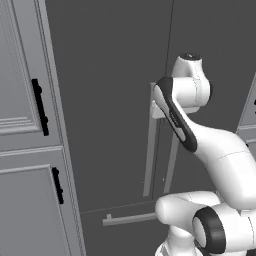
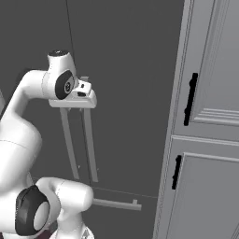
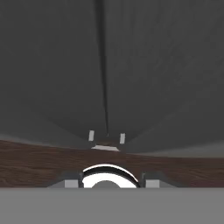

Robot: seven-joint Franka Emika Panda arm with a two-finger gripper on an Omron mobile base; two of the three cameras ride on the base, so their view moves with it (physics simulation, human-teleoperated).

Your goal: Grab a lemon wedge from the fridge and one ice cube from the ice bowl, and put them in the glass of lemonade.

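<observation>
I see the fridge filling the centre of both base views, its two dark-grey doors shut and the seam between them running up at 12 o'clock. Two long pale bar handles hang either side of that seam; a horizontal drawer handle sits below, toward 6 o'clock. The gripper is at the top ends of the bar handles, its hand pressed close to the door face. I cannot tell how wide the claw stands, nor whether it touches a handle. In the hand view the door seam runs straight up, with wood-brown floor across the lower part. Paler panelled cabinets with short black handles flank the fridge.
</observation>
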